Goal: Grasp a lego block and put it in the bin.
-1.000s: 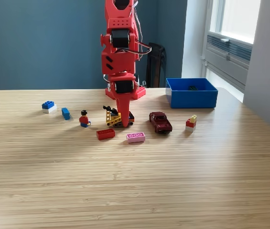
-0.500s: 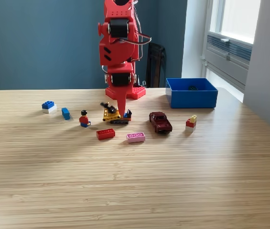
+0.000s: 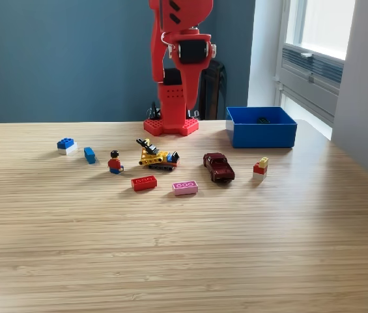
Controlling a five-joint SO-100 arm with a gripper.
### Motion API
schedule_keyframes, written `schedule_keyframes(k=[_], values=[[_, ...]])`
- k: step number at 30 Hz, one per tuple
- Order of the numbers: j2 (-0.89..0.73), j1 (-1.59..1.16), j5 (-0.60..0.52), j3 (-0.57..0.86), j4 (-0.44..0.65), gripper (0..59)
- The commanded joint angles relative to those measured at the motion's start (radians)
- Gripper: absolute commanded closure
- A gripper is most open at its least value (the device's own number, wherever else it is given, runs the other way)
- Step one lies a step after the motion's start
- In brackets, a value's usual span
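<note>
The wooden table (image 3: 184, 261) fills the exterior view, with lots of bare room at the front. The red arm (image 3: 177, 65) stands tall at the back edge. Its gripper (image 3: 190, 105) seems to hang well above the table by the red base; the view is poor, so I cannot tell if the jaws are apart or together.

The blue bin (image 3: 262, 127) sits to the exterior view's right of the jaws, near the table's far edge.

In front of the jaws lie small toys: a dark red car (image 3: 219, 167), a yellow digger (image 3: 156, 156), a red block (image 3: 144, 183) and a pink block (image 3: 185, 188).
</note>
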State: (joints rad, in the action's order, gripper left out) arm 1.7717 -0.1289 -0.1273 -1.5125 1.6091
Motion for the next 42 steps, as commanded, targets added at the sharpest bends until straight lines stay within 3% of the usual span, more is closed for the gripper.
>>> schedule_keyframes(k=[1, 3, 8, 14, 22, 35, 42], values=[[0.02, -0.003, 0.017, -0.069, -0.006, 58.6], [0.018, 0.005, 0.031, -0.129, -0.043, 58.5], [0.017, 0.055, 0.087, -0.285, -0.175, 39.6], [0.008, 0.129, 0.16, -0.423, -0.327, 33.9], [0.002, 0.186, 0.207, -0.565, -0.459, 33.7], [0.0, 0.193, 0.209, -0.638, -0.488, 34.0], [0.0, 0.196, 0.219, -0.732, -0.62, 35.1]])
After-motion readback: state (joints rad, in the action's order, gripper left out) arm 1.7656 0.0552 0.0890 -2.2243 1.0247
